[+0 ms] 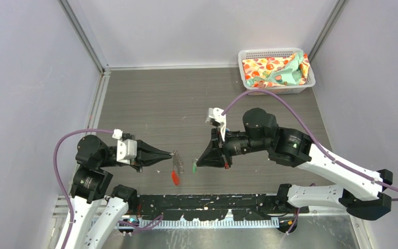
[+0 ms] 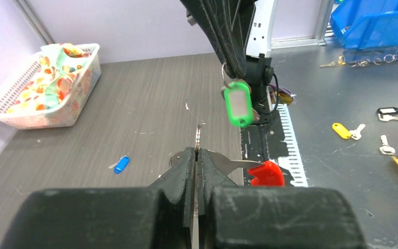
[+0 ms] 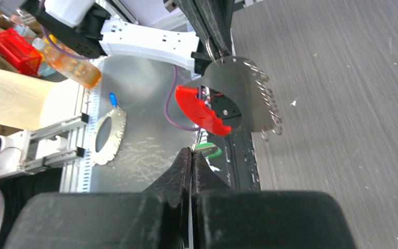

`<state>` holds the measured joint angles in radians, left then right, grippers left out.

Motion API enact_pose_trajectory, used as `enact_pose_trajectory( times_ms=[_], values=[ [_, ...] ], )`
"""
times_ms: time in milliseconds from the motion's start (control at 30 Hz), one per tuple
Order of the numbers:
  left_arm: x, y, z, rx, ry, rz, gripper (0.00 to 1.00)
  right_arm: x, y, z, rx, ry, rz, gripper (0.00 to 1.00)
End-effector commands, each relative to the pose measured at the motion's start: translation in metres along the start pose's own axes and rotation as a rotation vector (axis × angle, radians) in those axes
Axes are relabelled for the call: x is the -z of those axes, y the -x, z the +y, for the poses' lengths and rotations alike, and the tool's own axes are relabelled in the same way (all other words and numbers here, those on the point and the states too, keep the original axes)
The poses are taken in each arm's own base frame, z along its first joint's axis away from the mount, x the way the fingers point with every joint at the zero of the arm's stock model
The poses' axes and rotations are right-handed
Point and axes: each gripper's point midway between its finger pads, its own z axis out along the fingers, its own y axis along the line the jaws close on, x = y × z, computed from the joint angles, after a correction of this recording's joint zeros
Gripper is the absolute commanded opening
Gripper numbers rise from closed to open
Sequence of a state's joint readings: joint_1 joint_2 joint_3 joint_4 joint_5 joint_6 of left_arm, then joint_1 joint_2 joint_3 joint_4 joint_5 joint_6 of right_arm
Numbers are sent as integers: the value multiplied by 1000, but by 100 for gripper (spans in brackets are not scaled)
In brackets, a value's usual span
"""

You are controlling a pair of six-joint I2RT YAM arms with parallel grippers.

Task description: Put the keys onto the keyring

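Left hand [image 1: 172, 154]: shut tight, clamped on the keyring [image 3: 238, 96], pinching the edge of its flat silvery plate and holding it up off the surface [image 1: 150, 98].
Keyring spot: in the air between the two hands, small wire loops along the curved rim, red crescent tag [image 3: 201, 110] hanging low.
Right hand [image 1: 199, 164]: closed on the green key [image 2: 238, 104], gripped at its silvery top end, green head dangling below the fingertips; just beside the keyring, contact not clear.
Blue key [image 2: 121, 164]: flat on the surface, well apart from both hands, untouched.
Basket [image 1: 269, 51]: far right corner, patterned cloth [image 1: 274, 70] inside, not involved.
Step, judged: lining up the green key with a loop; neither key on the keyring yet.
Key handling: tiny, light, stiff, smooth plastic head; likely to swing when held from the top. Firmer control from a pinch across the flat head, hole end left free.
Keyring handling: thin, light, rigid plate with springy loops; best held on the plain edge, away from the loops, to keep them open to the key.
Risk: a slip or twist in the pinch, then a missed loop.
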<state>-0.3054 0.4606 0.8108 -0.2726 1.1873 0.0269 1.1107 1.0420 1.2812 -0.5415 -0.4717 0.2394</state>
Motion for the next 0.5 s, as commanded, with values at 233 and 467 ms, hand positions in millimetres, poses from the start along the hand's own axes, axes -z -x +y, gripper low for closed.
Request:
enact_pose_trajectory(
  times_ms=[233,467],
  values=[
    [-4,23,16,-207,10,-53,0,-29,50,16,-75,119,-146,1],
    [-5,24,16,-206,6,-54,0,-42,57,11,-103,120,-158,1]
  ],
)
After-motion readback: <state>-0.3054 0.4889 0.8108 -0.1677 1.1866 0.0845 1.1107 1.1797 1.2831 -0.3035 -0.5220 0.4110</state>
